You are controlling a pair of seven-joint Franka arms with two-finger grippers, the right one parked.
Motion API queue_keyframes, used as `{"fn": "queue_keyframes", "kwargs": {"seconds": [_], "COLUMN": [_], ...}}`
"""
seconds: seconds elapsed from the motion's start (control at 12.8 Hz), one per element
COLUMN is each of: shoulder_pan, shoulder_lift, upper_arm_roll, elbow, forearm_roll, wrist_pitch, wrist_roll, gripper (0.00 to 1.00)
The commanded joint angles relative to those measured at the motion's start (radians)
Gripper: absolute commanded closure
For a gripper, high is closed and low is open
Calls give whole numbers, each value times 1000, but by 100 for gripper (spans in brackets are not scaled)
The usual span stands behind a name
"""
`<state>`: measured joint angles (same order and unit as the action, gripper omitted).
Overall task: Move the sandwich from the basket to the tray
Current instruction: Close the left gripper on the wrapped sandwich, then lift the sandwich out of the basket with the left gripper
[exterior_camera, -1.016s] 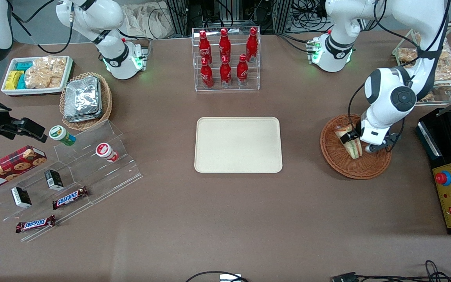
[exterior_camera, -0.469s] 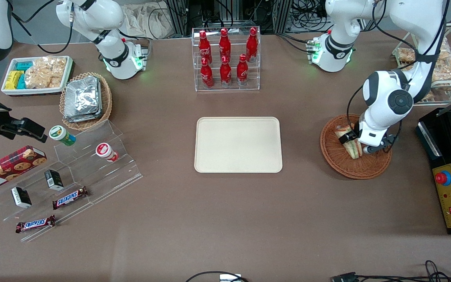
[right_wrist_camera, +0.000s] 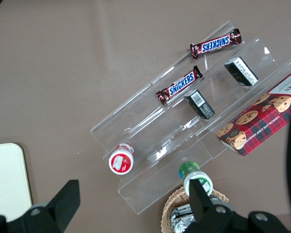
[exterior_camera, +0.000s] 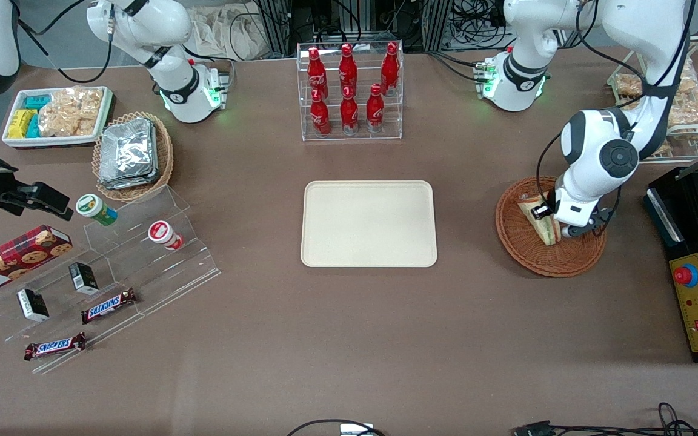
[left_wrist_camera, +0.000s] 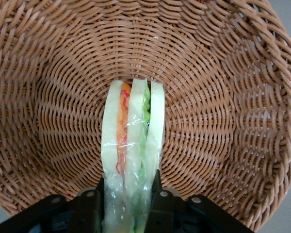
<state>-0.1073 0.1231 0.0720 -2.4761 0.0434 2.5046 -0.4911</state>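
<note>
The sandwich, a plastic-wrapped white-bread wedge with orange and green filling, is in the round brown wicker basket toward the working arm's end of the table. The left gripper is down in the basket, and its two black fingers press against both bread faces, shut on the sandwich. The wedge still touches the woven base. The cream tray lies flat at the table's middle, bare, well apart from the basket.
A clear rack of red bottles stands farther from the camera than the tray. A black box with a red button sits beside the basket. A clear stepped stand with snack bars and a foil-packet basket lie toward the parked arm's end.
The left arm's wrist has shifted slightly downward over the basket, its fingers closing on the sandwich. Nothing else has moved.
</note>
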Motion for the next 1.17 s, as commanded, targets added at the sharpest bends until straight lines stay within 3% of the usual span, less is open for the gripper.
{"fn": "queue_keyframes", "kwargs": {"seconds": [0.0, 0.31, 0.62, 0.78, 1.09], "shoulder_pan": [-5, -5, -12, -12, -18], "shoulder_lift": [4, -16, -227, -307, -275], "upper_arm_roll": [3, 5, -5, -5, -8], "elbow": [0, 6, 45, 159, 564], "forearm_roll": [16, 16, 20, 18, 10], "wrist_pitch": [17, -18, -266, -477, -908], "wrist_roll": [-24, -23, 44, 123, 213], "gripper": [100, 100, 100, 100, 100]}}
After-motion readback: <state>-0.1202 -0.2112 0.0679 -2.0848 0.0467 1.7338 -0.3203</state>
